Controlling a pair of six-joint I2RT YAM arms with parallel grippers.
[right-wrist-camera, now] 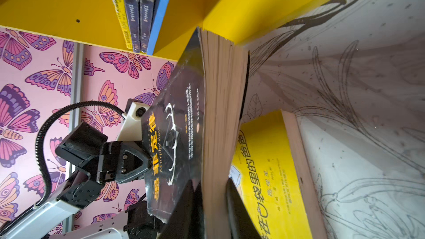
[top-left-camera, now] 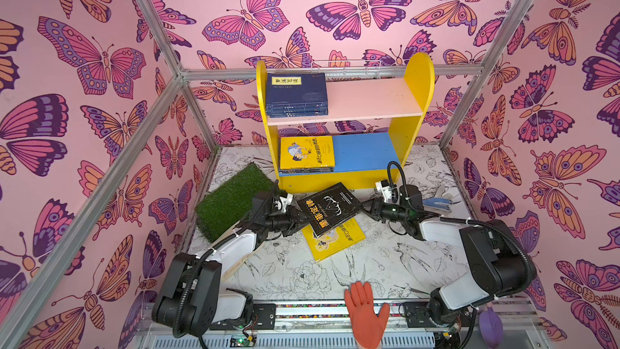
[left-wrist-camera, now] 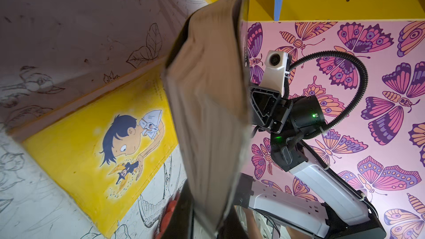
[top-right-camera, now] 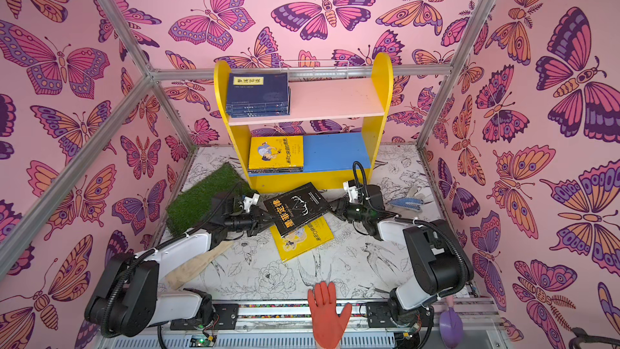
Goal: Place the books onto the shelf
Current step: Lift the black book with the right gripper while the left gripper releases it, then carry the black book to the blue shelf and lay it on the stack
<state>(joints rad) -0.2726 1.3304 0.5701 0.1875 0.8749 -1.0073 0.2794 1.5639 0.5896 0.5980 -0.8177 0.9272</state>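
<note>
The black book (top-left-camera: 330, 208) hangs tilted above the table (top-left-camera: 385, 263), just in front of the shelf (top-left-camera: 416, 95), carried by both arms. The left gripper (top-left-camera: 299, 218) is clamped on one edge. The right gripper (top-left-camera: 364, 208) is on the opposite edge, and its wrist view shows the jaws pressed against both covers.

We judge the main risk to be the shared hold. If the arms move out of step, the paperback may twist, bend its cover or slip from one pinch. It would then drop onto the yellow book (top-left-camera: 339, 240) lying directly beneath on the table. Its far corner sits close to the shelf's yellow base and could catch there on the way to the blue lower board (top-left-camera: 364, 151).

The black cover carries yellow characters, 墨菲定律, with "Murphy's law" beside white antlers. The yellow book reads 装在口袋里的爸爸, as does the yellow stack (top-left-camera: 307, 152) on the lower board. The navy stack (top-left-camera: 297, 94) on the upper board shows a yellow label, 梦溪笔谈. The smaller print is too fine for us to read.
</note>
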